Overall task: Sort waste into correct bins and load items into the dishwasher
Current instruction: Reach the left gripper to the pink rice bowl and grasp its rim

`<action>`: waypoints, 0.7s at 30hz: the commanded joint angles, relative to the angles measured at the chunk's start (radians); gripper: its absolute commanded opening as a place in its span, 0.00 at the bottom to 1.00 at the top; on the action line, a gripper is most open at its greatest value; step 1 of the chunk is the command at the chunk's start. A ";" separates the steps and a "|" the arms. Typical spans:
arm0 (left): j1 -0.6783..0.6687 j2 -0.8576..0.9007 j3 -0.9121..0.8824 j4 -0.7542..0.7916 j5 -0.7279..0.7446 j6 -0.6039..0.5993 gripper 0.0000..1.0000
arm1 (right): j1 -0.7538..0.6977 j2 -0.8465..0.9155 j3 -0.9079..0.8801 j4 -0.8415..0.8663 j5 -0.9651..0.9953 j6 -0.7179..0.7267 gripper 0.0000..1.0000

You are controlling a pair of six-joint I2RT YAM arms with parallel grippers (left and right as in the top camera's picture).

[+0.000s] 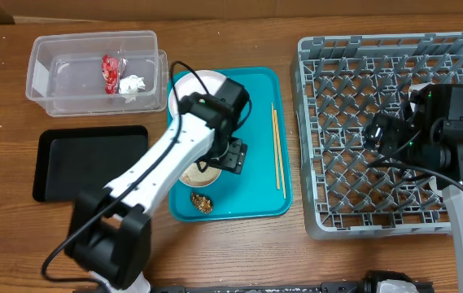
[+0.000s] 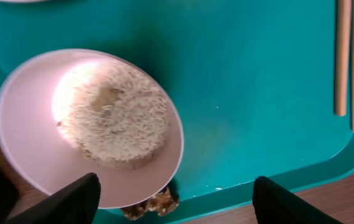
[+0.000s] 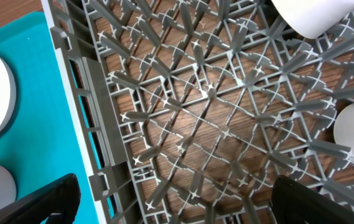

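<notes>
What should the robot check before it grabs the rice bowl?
1. Left claw open: ok.
2. Bowl upright, rice inside: ok.
3. Chopsticks away from the left claw: ok.
4. Scrap away from the bowl: not ok, it sits right by the rim.
5. Right claw open, holding nothing: ok.

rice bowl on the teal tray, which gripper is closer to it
Left. The left gripper hangs open above the rice bowl's right edge; the right gripper is open over the dish rack, beyond the chopsticks.
</notes>
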State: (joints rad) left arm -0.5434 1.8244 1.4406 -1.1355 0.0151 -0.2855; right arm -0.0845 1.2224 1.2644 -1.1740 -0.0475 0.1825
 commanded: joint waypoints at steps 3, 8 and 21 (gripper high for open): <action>-0.007 0.088 -0.005 0.009 0.004 0.000 0.74 | -0.003 0.004 0.000 0.002 -0.007 0.001 1.00; -0.007 0.106 -0.005 0.043 0.003 0.000 0.68 | -0.003 0.005 0.000 0.003 -0.007 0.001 1.00; -0.007 0.134 -0.005 0.089 0.003 -0.011 0.61 | -0.003 0.005 0.000 0.006 -0.007 0.000 1.00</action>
State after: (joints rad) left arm -0.5468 1.9423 1.4387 -1.0500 0.0177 -0.2859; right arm -0.0849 1.2232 1.2644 -1.1732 -0.0479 0.1829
